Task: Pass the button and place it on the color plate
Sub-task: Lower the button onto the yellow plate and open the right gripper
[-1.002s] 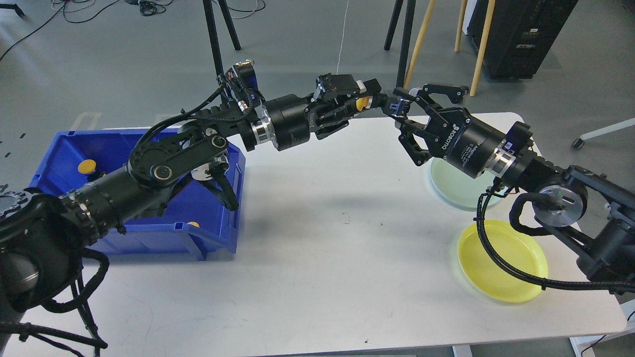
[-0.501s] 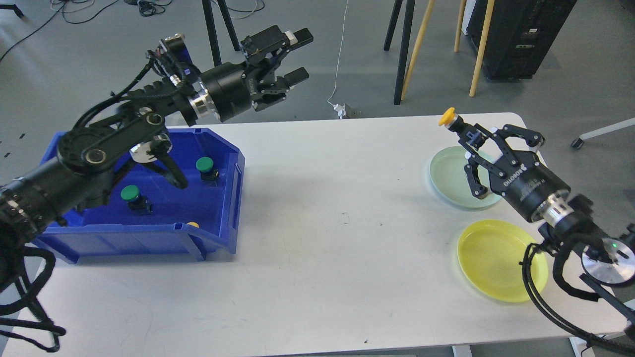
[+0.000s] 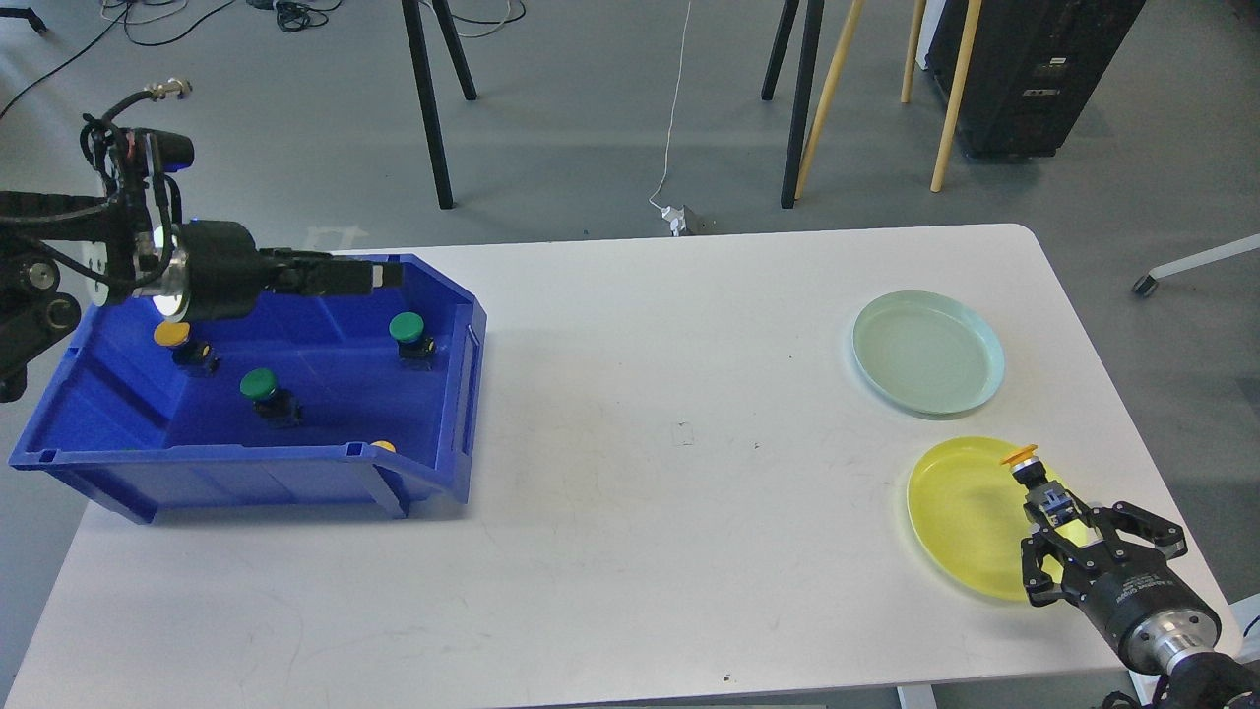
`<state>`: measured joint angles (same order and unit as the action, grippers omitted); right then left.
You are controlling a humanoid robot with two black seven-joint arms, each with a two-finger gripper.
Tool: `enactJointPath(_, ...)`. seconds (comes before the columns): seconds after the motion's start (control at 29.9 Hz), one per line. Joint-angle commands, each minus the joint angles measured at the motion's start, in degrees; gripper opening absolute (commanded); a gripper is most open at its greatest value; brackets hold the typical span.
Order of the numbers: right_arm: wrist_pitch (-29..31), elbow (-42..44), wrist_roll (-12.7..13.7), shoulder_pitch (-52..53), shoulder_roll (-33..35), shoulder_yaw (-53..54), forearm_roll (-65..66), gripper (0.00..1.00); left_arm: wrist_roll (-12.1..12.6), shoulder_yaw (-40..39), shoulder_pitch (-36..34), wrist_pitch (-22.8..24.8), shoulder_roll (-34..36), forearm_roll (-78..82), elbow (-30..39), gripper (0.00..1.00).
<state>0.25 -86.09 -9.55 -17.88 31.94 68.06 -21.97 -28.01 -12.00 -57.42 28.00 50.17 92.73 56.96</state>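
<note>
My right gripper [image 3: 1055,510] is at the table's front right corner, shut on a yellow-capped button [image 3: 1021,457] by its dark body. It holds the button tilted over the right part of the yellow plate [image 3: 960,512]. I cannot tell whether the button touches the plate. The pale green plate [image 3: 927,353] lies empty behind it. My left gripper [image 3: 384,276] is over the back of the blue bin [image 3: 246,475]. It is seen side-on, so its fingers cannot be told apart, and nothing shows in it.
The blue bin at the left holds a yellow button [image 3: 173,336], two green buttons [image 3: 259,384] [image 3: 405,326] and another yellow one [image 3: 383,447] peeking over its front wall. Chair and tripod legs stand on the floor behind the table.
My right gripper carried the yellow button from beside the green plate down to the yellow plate. My left arm pulled back left and lowered over the bin.
</note>
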Motion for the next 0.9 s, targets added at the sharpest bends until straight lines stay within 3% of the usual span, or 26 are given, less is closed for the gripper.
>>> enactJointPath(0.0, 0.01, 0.04, -0.03, -0.05, -1.09, 0.05, -0.09, 0.24, 0.01, 3.73, 1.77, 0.0, 0.11, 5.62, -5.35, 0.96)
enactJointPath(0.27, 0.19, -0.04, -0.03, -0.05, -1.88, 0.32, -0.09, 0.42, 0.01, 8.05, 4.95, 0.0, -6.3, 6.15, -17.56, 0.96)
enactJointPath(0.37, 0.27, -0.13, -0.03, -0.14, -1.88, 0.67, -0.18, 0.53, 0.01, 8.49, 4.86, 0.0, -8.76, 5.62, -21.97, 0.96)
enactJointPath(0.5, 1.77, -0.31, -0.12, -0.49, -1.88, 0.67, -0.27, 0.81, 0.01, 8.49, 4.86, 0.0, -10.79, 5.36, -24.52, 0.96)
enactJointPath(0.57, 2.73, -0.4, -0.12, -0.58, -1.88, 0.67, -0.27, 1.0, 0.01, 8.49, 4.86, 0.0, -11.23, 5.27, -24.53, 0.96)
enactJointPath(0.87, 9.76, -0.66, -0.03, 0.65, -1.71, 4.44, -0.09, 1.0, 0.01, 8.4, 4.69, 0.0, -13.69, 5.18, -27.77, 0.96)
